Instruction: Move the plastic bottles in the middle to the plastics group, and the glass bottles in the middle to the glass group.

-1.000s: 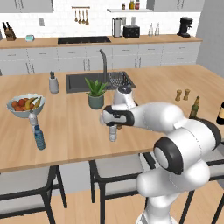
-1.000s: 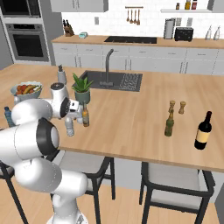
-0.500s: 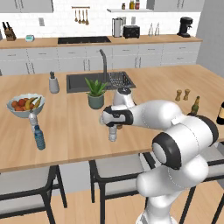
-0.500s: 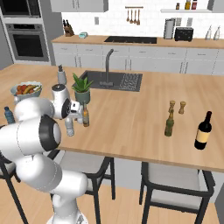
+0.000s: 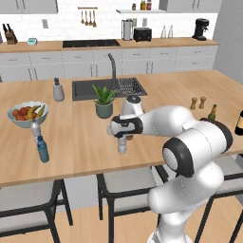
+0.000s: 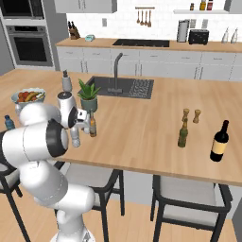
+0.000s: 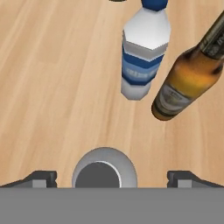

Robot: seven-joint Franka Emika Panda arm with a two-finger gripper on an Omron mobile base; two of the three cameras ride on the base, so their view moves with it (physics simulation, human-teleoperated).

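Observation:
My gripper [image 7: 112, 176] is open and hangs straight over the plainer plastic bottle [image 7: 104, 168], whose grey-white top lies between the two fingertips [image 7: 41, 177] without touching them. In the left base view the gripper [image 5: 121, 130] sits just above that bottle [image 5: 122, 145] near the island's front edge. Just beyond stand the blue-and-white labelled plastic bottle [image 7: 144, 48] and the brown glass bottle [image 7: 188, 78], the latter also beside the gripper in the right base view [image 6: 93, 127]. The plastics group, a blue-tinted bottle [image 5: 42, 150] and a clear one [image 5: 35, 130], is at the left. The glass group, an olive-green bottle [image 6: 183, 133] and a fat dark bottle [image 6: 219, 142], is at the right.
A potted plant [image 5: 104, 102] stands right behind the middle bottles, with the sink [image 5: 109, 88] beyond it. A fruit bowl [image 5: 27, 114] and a grey dispenser [image 5: 58, 90] are at the left. Salt and pepper shakers [image 6: 191, 115] stand near the green bottle. Stools line the island's front.

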